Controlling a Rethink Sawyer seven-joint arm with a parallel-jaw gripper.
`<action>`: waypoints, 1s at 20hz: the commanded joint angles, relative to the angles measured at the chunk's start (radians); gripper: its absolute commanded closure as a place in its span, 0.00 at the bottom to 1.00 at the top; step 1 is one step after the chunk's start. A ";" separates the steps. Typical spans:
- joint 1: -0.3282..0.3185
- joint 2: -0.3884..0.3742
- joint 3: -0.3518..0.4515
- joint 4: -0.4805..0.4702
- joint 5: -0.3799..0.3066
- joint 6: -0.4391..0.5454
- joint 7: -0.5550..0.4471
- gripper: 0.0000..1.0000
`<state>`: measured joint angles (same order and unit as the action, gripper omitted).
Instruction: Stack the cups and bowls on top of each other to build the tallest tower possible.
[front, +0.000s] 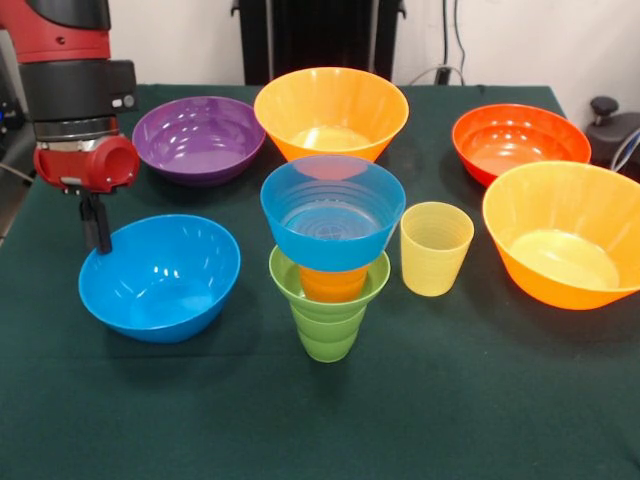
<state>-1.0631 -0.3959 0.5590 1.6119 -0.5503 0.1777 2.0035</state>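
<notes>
The tower stands at the table's middle. Its lowest piece is a green ribbed cup, which holds a small green bowl. An orange cup sits in that bowl, and a translucent blue bowl rests upright on top. A pale yellow cup stands just right of the tower. A medium blue bowl lies to the left. My gripper hangs at that bowl's far left rim, and its tips reach down to rim height. It is closed and empty; from this side I cannot tell whether it touches the rim.
A purple bowl and a big orange bowl sit in the back row. A red-orange bowl is at the back right. A second big orange bowl lies at the right edge. All of them stand upright on the green cloth.
</notes>
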 joint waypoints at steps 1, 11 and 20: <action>0.028 0.026 -0.023 -0.025 -0.062 0.030 -0.042 1.00; -0.084 -0.273 0.099 0.137 0.046 0.189 -0.092 1.00; -0.130 -0.355 0.169 0.173 0.088 0.244 -0.097 1.00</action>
<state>-1.2001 -0.6593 0.6336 1.7121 -0.4960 0.2868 2.0035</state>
